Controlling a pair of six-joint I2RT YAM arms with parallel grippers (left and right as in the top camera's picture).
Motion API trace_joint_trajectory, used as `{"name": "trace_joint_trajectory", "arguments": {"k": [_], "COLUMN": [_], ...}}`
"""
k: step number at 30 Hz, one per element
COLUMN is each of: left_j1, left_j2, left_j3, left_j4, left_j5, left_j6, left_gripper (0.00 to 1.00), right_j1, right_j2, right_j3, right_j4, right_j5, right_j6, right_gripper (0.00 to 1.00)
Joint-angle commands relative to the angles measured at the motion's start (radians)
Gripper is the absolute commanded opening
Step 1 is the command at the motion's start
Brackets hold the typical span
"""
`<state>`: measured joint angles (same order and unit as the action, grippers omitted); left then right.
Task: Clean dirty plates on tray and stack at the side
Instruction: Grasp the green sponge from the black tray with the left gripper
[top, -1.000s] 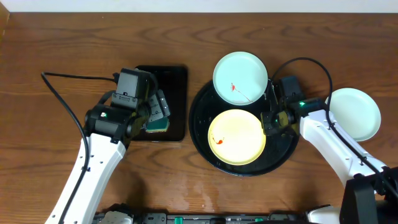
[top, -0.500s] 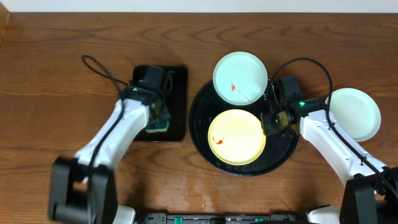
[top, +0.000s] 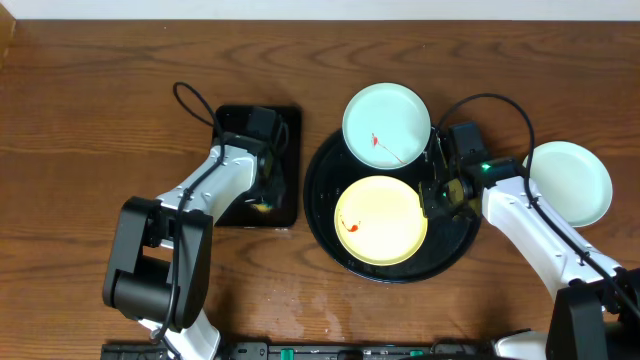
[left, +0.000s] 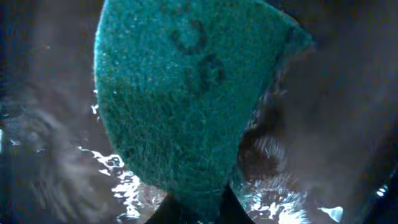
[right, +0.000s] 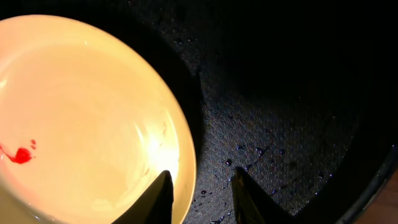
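Narrowly open, the right gripper (right: 201, 183) straddles the right rim of the pale yellow round plate (top: 380, 220) on the glossy round black tray (top: 456, 240). The left gripper (top: 262, 188), farther off, pinches a green scouring sponge (left: 186, 93).

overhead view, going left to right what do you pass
small rectangular black tray → round black tray → yellow plate → right gripper → mint plate out on the table
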<state>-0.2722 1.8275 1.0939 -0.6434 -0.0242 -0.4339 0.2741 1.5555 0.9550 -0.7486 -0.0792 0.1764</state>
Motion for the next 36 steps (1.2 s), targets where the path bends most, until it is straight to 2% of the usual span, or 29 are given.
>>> {"name": "trace_joint_trajectory", "arguments": {"k": [1,2,4,6,7,9,13,20,25,26,29,31,32,36], "left_j1": [0.008,0.01,0.01,0.01,0.01,0.01,0.01,0.01,0.013,0.014,0.014,0.014,0.014,0.014], "left_j2": [0.013,-0.003,-0.038,-0.084,-0.103,-0.14,-0.163,-0.077,0.007,0.017,0.03,0.022,0.015,-0.031], "left_j3": [0.006,0.011,0.014,0.014,0.014,0.014,0.012,-0.047,-0.047,-0.047,-0.047,-0.045,-0.041,-0.019], "left_j4": [-0.048,-0.055,-0.063,-0.066,-0.065,-0.058,-0.016,0.155,0.181,0.182,0.191,0.197,0.196,0.177], "left_j5": [0.016,0.016,0.015,0.013,0.009,-0.034,-0.148,-0.153,-0.153,-0.153,-0.153,-0.152,-0.152,-0.137], "left_j6": [0.026,0.027,0.027,0.032,0.035,0.035,0.035,0.068,0.067,0.067,0.068,0.082,0.083,0.082], "left_gripper": [0.07,0.09,0.33,0.5,0.56,0.59,0.59,0.59,0.59,0.56,0.36,0.12,0.08,0.09], "right_j1": [0.003,0.003,0.002,0.002,0.002,0.002,0.002,0.002,0.003,0.003,0.003,0.002,0.002,0.003], "right_j2": [-0.011,-0.011,-0.011,-0.011,-0.011,-0.011,-0.011,-0.011,-0.011,-0.011,-0.011,-0.011,-0.011,-0.011], "right_j3": [0.01,0.01,0.01,0.01,0.01,0.01,0.01,0.01,0.01,0.01,0.01,0.01,0.01,0.01], "right_j4": [-0.004,-0.004,-0.004,-0.004,-0.004,-0.004,-0.003,-0.004,-0.015,-0.017,-0.021,-0.021,-0.022,-0.027], "right_j5": [-0.008,-0.008,-0.008,-0.008,-0.008,-0.008,-0.008,-0.008,-0.008,-0.008,-0.008,-0.008,-0.008,-0.008], "right_j6": [0.014,0.014,0.014,0.014,0.014,0.014,0.013,0.014,0.014,0.014,0.014,0.014,0.014,0.014], "right_gripper": [0.29,0.29,0.29,0.29,0.29,0.29,0.3,0.29,0.29,0.29,0.29,0.29,0.29,0.27]}}
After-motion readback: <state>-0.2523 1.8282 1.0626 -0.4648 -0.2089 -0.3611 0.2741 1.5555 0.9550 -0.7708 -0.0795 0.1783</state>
